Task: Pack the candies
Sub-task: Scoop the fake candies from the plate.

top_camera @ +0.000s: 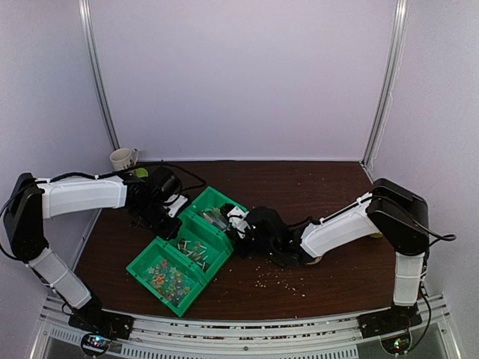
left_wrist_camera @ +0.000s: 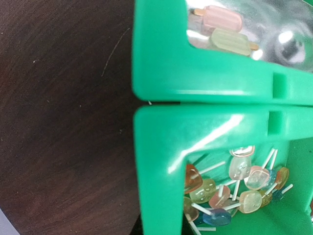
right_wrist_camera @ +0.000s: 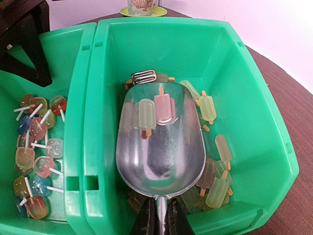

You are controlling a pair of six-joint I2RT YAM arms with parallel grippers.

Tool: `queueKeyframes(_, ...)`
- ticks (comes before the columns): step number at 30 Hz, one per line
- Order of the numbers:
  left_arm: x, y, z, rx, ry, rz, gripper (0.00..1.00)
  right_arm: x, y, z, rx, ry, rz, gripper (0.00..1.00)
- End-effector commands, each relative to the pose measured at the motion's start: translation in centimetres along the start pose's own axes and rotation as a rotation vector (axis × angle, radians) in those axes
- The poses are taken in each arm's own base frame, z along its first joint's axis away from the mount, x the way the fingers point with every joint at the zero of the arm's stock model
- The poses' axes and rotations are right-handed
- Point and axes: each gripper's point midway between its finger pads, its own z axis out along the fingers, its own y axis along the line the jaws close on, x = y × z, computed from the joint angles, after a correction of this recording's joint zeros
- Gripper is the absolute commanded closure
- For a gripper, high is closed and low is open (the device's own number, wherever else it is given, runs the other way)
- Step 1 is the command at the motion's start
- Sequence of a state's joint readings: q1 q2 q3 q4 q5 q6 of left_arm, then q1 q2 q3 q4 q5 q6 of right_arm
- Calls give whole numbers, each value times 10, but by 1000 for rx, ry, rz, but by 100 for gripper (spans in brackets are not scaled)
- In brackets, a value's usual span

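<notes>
Three green bins stand in a diagonal row. The far bin point(right_wrist_camera: 254, 112) holds popsicle-shaped candies point(right_wrist_camera: 215, 171). My right gripper point(right_wrist_camera: 161, 218) is shut on the handle of a metal scoop point(right_wrist_camera: 161, 152) lying in that bin, with two candies point(right_wrist_camera: 156, 110) in its bowl. The middle bin point(right_wrist_camera: 80, 122) holds lollipop candies point(right_wrist_camera: 36, 161). The near bin point(top_camera: 138, 265) holds mixed coloured candies point(top_camera: 168, 278). My left gripper point(top_camera: 166, 212) is at the middle bin's outer edge, shut on its green wall point(left_wrist_camera: 161, 161). Its fingers barely show.
A mug point(top_camera: 123, 158) on a yellow-green saucer stands at the back left of the dark wooden table point(top_camera: 322, 194). Pale crumbs point(top_camera: 281, 280) are scattered in front of the right arm. A dark, white-striped popsicle candy lies in the far bin beyond the scoop.
</notes>
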State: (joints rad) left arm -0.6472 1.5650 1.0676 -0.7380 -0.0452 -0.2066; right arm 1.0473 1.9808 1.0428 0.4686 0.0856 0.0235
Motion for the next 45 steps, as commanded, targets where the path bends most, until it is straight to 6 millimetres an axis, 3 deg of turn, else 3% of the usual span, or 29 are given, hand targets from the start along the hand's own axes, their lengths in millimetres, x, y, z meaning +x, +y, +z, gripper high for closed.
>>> queueKeyframes(1, -49, -8, -30, 60, -201, -17, 100, -43, -9, -18, 29, -170, 16, 100)
queueKeyframes(7, -44, 0, -21, 27, -156, -31, 100, -50, -17, -33, 62, -226, 13, 100)
queueKeyframes(20, -42, 4, -18, 11, -141, -39, 100, -50, -25, -42, 103, -226, 7, 100)
queueKeyframes(29, -39, 17, -19, -56, -128, -52, 100, -28, -40, -34, 192, 120, -157, 100)
queueKeyframes(39, -39, 22, -20, -84, -129, -55, 100, -10, -40, -67, 138, 350, -238, 100)
queueKeyframes(45, -39, 27, -24, -116, -137, -57, 100, -12, -46, -87, 142, 510, -278, 100)
